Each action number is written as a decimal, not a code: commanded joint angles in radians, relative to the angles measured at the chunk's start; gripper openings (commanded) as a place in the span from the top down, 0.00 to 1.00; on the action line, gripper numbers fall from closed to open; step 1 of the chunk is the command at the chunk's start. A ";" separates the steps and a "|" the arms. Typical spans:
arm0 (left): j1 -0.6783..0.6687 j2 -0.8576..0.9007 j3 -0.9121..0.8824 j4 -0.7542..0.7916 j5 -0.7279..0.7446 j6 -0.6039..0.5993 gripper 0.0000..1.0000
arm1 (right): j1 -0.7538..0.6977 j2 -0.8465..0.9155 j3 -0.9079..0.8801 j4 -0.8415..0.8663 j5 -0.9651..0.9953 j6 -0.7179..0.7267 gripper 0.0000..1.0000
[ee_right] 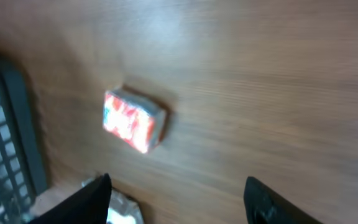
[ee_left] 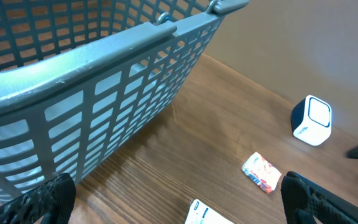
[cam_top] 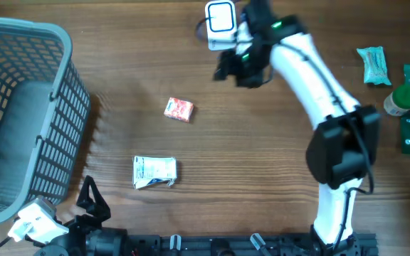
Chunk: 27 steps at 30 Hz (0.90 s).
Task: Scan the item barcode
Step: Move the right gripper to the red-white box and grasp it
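Looking from overhead, we are seeing the right gripper [cam_top: 235, 70] hovering just below the scanner [cam_top: 219, 17] at top centre, while the red packet [cam_top: 179, 109] is lying on the table [cam_top: 262, 178] mid-frame. Through the left wrist, the left gripper [ee_left: 182, 200] is holding its jaws spread beside the basket [ee_left: 104, 62]. Through the right wrist, jaws are spread above the red packet, pinching nothing; we are judging nothing is being scanned.
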 commanded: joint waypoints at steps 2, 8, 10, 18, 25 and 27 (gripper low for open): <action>-0.005 -0.003 0.000 0.004 0.004 -0.005 0.00 | 0.104 0.022 -0.145 0.209 -0.015 0.148 0.05; -0.005 -0.003 0.000 0.004 0.004 -0.005 0.00 | 0.204 0.024 -0.295 0.474 0.036 0.301 0.21; -0.005 -0.003 0.000 0.003 0.004 -0.005 0.00 | 0.211 0.027 -0.299 0.473 0.096 0.340 0.25; -0.005 -0.003 0.000 0.003 0.004 -0.005 0.00 | 0.211 0.123 -0.344 0.545 0.047 0.436 0.35; -0.005 -0.003 0.000 0.003 0.004 -0.005 0.00 | 0.210 0.160 -0.343 0.521 0.158 0.430 0.95; -0.005 -0.003 0.000 0.004 0.004 -0.005 0.00 | 0.192 0.112 -0.335 0.464 0.044 0.433 0.95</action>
